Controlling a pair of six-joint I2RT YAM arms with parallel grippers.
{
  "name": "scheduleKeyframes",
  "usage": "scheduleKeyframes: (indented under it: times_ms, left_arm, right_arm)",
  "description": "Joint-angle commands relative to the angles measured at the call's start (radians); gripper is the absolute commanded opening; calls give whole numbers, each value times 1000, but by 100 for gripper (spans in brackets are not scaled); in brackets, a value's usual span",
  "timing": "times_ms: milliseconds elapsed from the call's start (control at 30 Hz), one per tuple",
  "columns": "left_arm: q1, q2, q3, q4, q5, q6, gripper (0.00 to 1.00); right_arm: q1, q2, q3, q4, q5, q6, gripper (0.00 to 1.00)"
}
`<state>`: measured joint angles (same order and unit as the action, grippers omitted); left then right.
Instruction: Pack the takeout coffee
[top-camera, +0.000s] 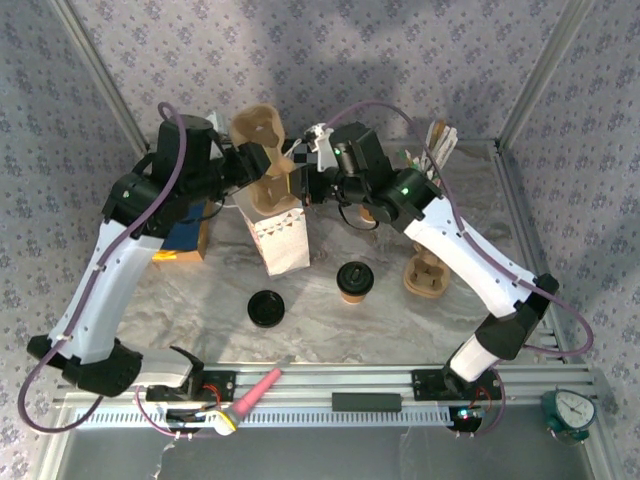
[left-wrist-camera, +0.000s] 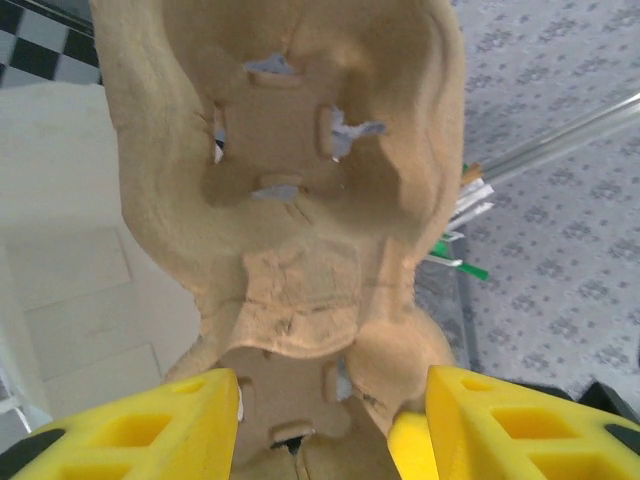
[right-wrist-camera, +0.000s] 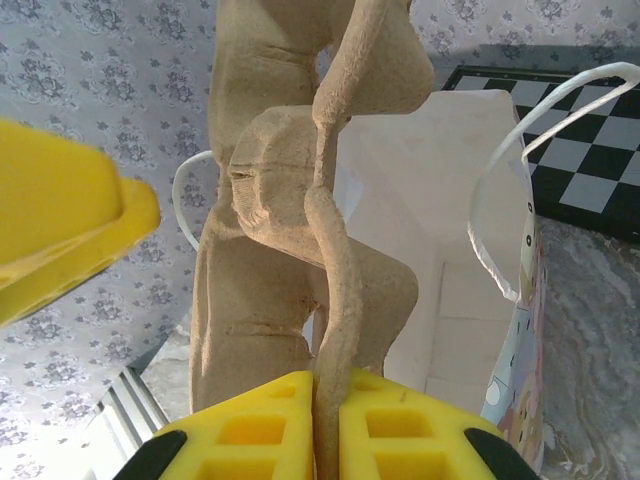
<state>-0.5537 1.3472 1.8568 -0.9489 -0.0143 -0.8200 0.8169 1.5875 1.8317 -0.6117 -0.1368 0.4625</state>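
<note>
While the pulp carrier (top-camera: 264, 150) hangs on end over the mouth of the white paper bag (top-camera: 282, 245), the top view has both arms meeting at it: the left claw (top-camera: 238, 166) from the left, the right claw (top-camera: 305, 172) from the right. The takeout coffee (top-camera: 355, 282), its top black from above, stands apart on the table (top-camera: 320, 330), nearer and right of the bag, between a flat black lid (top-camera: 266, 308) and a second pulp carrier (top-camera: 425, 272).

In the left wrist view the left claw (left-wrist-camera: 333, 405) stands about half open, its yellow fingers (left-wrist-camera: 150, 430) in front of the carrier's lower lobe.

In the right wrist view the right claw (right-wrist-camera: 328, 405) is nearly closed, pinching the carrier's thin rim, with the bag's open mouth and handles (right-wrist-camera: 474, 210) just behind. The carrier probably goes in first, so the right claw should descend, keeping it centred on the mouth and clear of the handles, and let go only once it rests on the bottom.
</note>
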Motion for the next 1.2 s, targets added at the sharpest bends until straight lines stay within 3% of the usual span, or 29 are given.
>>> scheduleKeyframes:
  times_ms: [0,467,1167]
  left_arm:
    - [-18,29,77,-99,-86,34,52]
    - [-27,86,102,-91,-84,23,42]
    - [-28,114,99,-115,-96,-10,39]
  right_arm:
    - [18,8,31,0,69,-34,11]
    - [85,21,48,-20,182,-100,11]
    - [117,21,60,-2,207,-137,11]
